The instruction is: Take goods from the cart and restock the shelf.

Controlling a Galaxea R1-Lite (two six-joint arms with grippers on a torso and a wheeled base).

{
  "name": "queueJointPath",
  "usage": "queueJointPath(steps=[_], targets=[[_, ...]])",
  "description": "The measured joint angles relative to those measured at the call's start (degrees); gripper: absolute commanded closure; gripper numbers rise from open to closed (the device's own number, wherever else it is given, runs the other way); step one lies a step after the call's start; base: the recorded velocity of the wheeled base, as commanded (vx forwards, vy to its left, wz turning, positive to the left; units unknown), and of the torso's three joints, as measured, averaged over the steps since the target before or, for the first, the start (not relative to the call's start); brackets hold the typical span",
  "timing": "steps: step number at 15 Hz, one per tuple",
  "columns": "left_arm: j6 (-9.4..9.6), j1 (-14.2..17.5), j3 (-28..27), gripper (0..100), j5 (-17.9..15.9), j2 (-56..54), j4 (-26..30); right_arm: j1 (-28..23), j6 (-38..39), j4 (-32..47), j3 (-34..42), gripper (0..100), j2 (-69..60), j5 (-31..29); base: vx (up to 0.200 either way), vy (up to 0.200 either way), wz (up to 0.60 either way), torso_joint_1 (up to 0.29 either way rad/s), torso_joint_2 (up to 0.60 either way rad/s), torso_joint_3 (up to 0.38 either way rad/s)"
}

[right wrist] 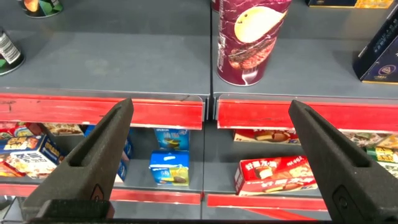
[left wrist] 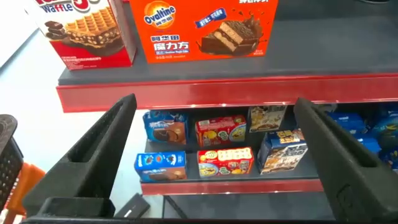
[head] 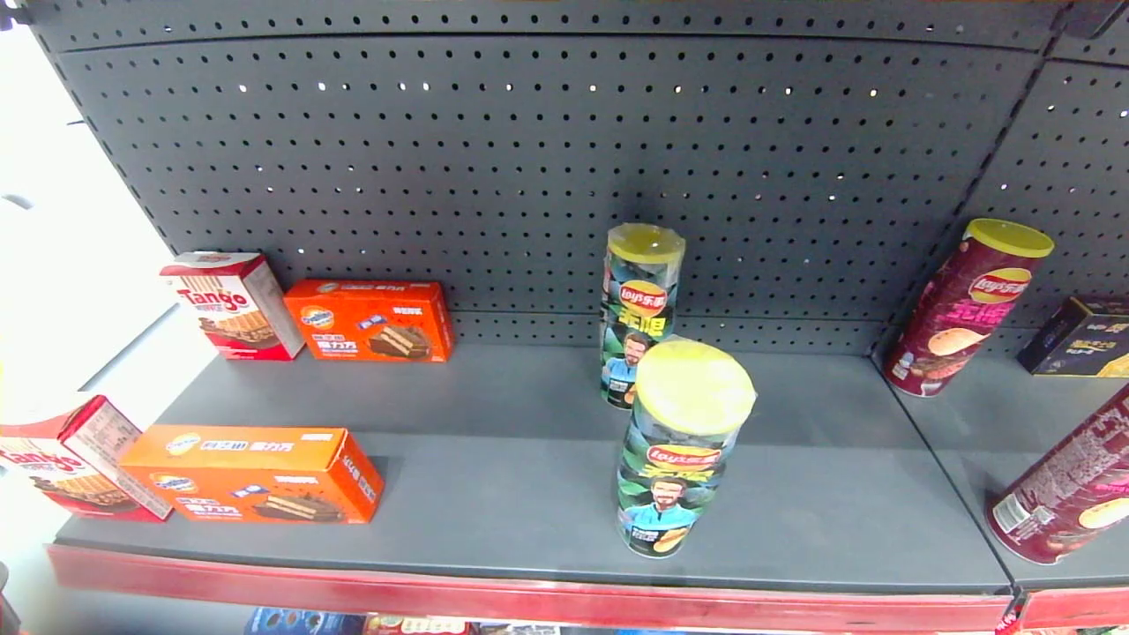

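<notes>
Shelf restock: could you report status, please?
Left gripper open, right gripper open, both empty. Two green cans upright on shelf. Boxes left, maroon cans right.

A grey shelf board with a red front strip carries two upright green chip cans, one at 3 o'clock and one at 5. Orange wafer boxes lie at 10 and 8 o'clock, each just beside a red wafer box.
</notes>
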Motion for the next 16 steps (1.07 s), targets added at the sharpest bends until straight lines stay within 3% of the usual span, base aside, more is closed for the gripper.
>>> queueJointPath(steps=[2, 6, 8, 10, 12, 16], targets=[[-0.16, 0.0, 0.0, 0, 0.0, 0.0, 0.0, 0.3, -1.5, 0.1, -1.6, 0, 0.7, 2.7, 0.0, 0.0, 0.0, 0.0, 0.0, 0.0], [-0.21, 0.0, 0.0, 0, 0.0, 0.0, 0.0, 1.6, -4.0, 1.3, -15.9, 0, 15.0, 8.4, 0.0, 0.0, 0.0, 0.0, 0.0, 0.0], [-0.18, 0.0, 0.0, 0, 0.1, 0.0, 0.0, 6.5, -6.9, 1.7, -21.1, 0, 26.4, 12.2, 0.0, 0.0, 0.0, 0.0, 0.0, 0.0], [-0.11, 0.0, 0.0, 0, 0.0, 0.0, 0.0, 16.3, -8.7, 0.8, -24.1, 0, 36.5, 14.3, 0.0, 0.0, 0.0, 0.0, 0.0, 0.0], [-0.16, 0.0, 0.0, 0, 0.1, 0.0, 0.0, 22.8, -9.3, -0.9, -25.4, 0, 44.8, 15.2, 0.0, 0.0, 0.0, 0.0, 0.0, 0.0], [-0.21, 0.0, 0.0, 0, 0.1, 0.0, 0.0, 25.9, -9.3, -9.4, -26.3, 0, 58.3, 15.4, 0.0, 0.0, 0.0, 0.0, 0.0, 0.0]])
